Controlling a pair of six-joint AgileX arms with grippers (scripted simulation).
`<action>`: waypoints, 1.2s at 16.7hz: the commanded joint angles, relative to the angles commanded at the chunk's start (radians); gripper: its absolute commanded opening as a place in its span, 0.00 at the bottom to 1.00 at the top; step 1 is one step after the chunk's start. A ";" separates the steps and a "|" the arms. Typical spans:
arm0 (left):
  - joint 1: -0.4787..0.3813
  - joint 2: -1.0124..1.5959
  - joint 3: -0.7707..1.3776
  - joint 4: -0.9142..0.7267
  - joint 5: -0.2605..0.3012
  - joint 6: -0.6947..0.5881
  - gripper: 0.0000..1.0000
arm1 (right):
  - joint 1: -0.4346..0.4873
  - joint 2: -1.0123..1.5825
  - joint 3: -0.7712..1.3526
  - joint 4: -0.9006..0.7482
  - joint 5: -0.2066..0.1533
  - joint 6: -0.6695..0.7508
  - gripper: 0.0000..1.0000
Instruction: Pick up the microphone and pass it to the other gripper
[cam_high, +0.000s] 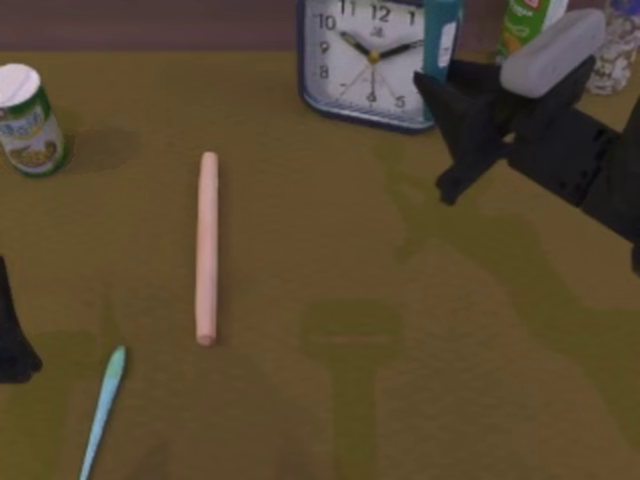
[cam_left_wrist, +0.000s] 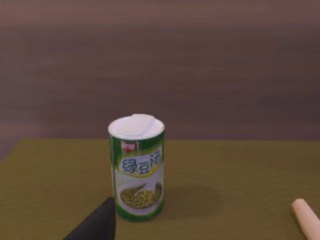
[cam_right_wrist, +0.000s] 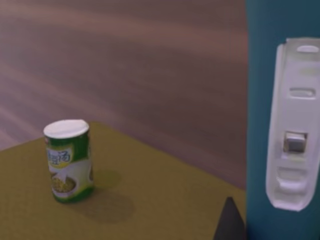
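The microphone (cam_high: 440, 40) is held in my right gripper, in front of the clock's right side. Only its teal handle with the white switch mark shows, and its head is out of view. In the right wrist view the handle (cam_right_wrist: 260, 100) fills the side of the picture, very close. My right gripper (cam_high: 436, 140), the one with the grey-white cap, is closed on it. One black fingertip (cam_right_wrist: 230, 222) is beside the handle, which lies between the jaws. The other gripper, my left one (cam_high: 14, 345), is parked at the table's left edge, open and empty, with one fingertip (cam_left_wrist: 102, 220) showing.
A blue alarm clock (cam_high: 365, 60) stands at the back. A green can (cam_high: 28, 120) is at the back left. A long pink rod (cam_high: 207, 245) lies left of centre and a thin pale-teal stick (cam_high: 103, 410) at the front left. A bottle (cam_high: 530, 25) and a jar (cam_high: 615, 55) stand behind the right arm.
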 joint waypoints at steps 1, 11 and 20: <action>0.000 0.000 0.000 0.000 0.000 0.000 1.00 | 0.013 0.002 0.001 0.007 0.011 0.000 0.00; 0.000 0.000 0.000 0.000 0.000 0.000 1.00 | 0.210 0.012 0.021 0.118 0.204 0.010 0.00; 0.000 0.000 0.000 0.000 0.000 0.000 1.00 | 0.210 0.012 0.021 0.118 0.204 0.010 0.00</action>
